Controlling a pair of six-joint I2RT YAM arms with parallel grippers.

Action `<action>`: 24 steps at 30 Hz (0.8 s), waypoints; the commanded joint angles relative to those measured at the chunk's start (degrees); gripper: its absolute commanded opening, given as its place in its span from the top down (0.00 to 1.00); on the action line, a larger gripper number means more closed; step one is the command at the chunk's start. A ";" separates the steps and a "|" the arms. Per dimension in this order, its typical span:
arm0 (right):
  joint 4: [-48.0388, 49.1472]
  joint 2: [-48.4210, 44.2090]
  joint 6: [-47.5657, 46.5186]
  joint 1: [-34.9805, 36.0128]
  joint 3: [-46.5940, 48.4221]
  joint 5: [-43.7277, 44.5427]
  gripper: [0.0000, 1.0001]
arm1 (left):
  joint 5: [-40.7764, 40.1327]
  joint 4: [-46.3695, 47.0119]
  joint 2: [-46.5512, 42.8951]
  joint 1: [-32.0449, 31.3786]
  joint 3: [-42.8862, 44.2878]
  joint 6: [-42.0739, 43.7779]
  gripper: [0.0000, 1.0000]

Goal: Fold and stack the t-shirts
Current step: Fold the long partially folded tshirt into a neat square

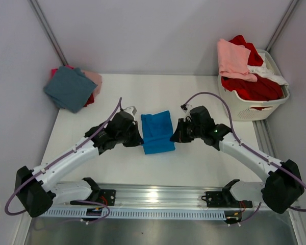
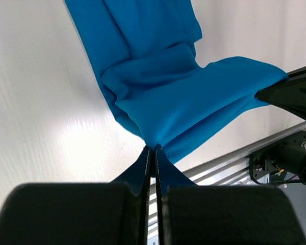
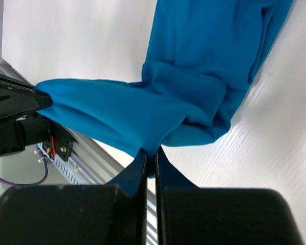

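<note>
A bright blue t-shirt (image 1: 157, 131) lies partly folded at the table's middle, between my two arms. My left gripper (image 1: 139, 140) is shut on its near left corner, and the wrist view shows the blue cloth (image 2: 173, 97) pinched at the fingertips. My right gripper (image 1: 174, 137) is shut on the near right corner, where the same blue cloth (image 3: 194, 76) runs taut across to the other gripper. Folded tees sit stacked at the back left, a dusty teal one (image 1: 70, 88) on top of pink and red ones.
A white slatted laundry basket (image 1: 255, 108) stands at the back right, holding red (image 1: 252, 87), pale pink (image 1: 233, 58) and white tees. An aluminium rail (image 1: 158, 196) runs along the near table edge. Walls close in at the back and both sides.
</note>
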 commanded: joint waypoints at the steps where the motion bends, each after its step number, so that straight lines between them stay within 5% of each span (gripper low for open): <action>1: 1.31 2.98 -2.83 -2.67 2.56 5.83 1.00 | -1.85 -6.12 0.76 4.32 1.94 6.31 0.97; 24: 7.82 23.63 -2.39 -8.74 21.54 6.80 1.00 | 5.02 3.90 25.37 14.87 19.07 12.73 0.98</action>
